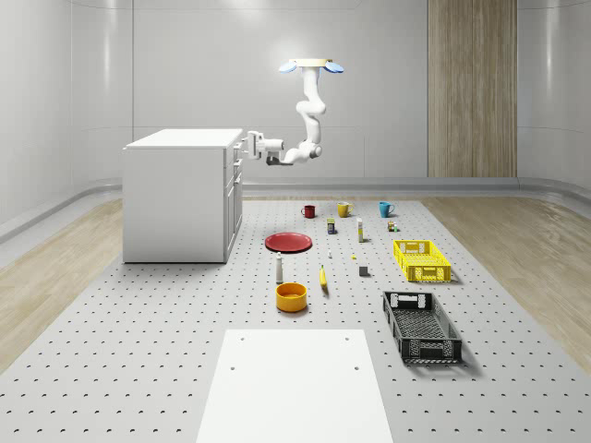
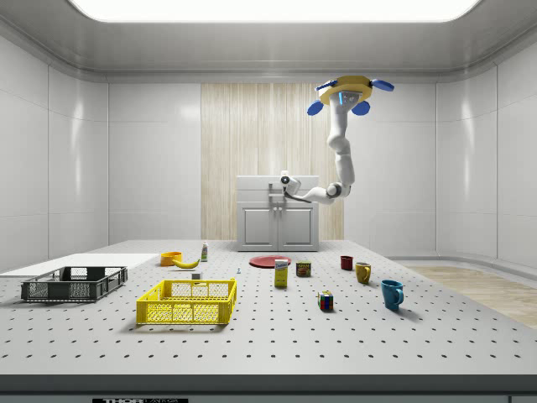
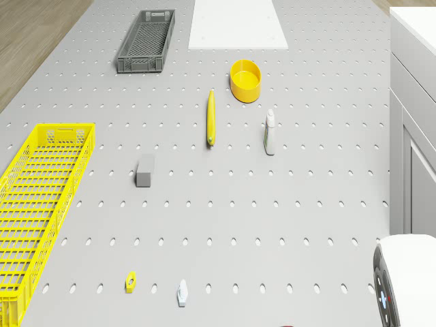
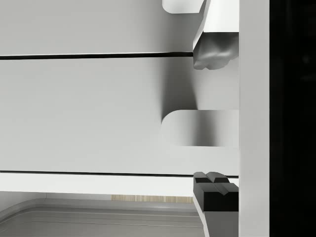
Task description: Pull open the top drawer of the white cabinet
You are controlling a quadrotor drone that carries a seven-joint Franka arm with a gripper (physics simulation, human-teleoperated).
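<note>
In the whole-scene view the drone (image 1: pixel 312 65) hovers high over the far part of the perforated table (image 1: pixel 138 369), to the right of the white cabinet (image 1: pixel 180 194), and its arm bends down and leftward so that the gripper (image 1: pixel 251 146) sits right at the cabinet's right-facing front, level with the top drawer (image 1: pixel 236 150). In the side view the cabinet stands at the far end, its front toward the camera; the gripper (image 2: pixel 284 180) is against the top drawer (image 2: pixel 277 191) near its handle (image 2: pixel 278 200), a bar running left to right across the drawer front. The drone view looks down on a banana (image 3: pixel 210 117), a yellow bowl (image 3: pixel 246 80), a small bottle (image 3: pixel 270 133) and a yellow crate (image 3: pixel 41 197). In the wrist view the fingers (image 4: pixel 213 49) stand apart on either side of the handle (image 4: pixel 200 127), not visibly pressed onto it. I judge that the handle lies between the fingers, crosswise to them, so the coming move is to close and pull straight away from the cabinet front.
</note>
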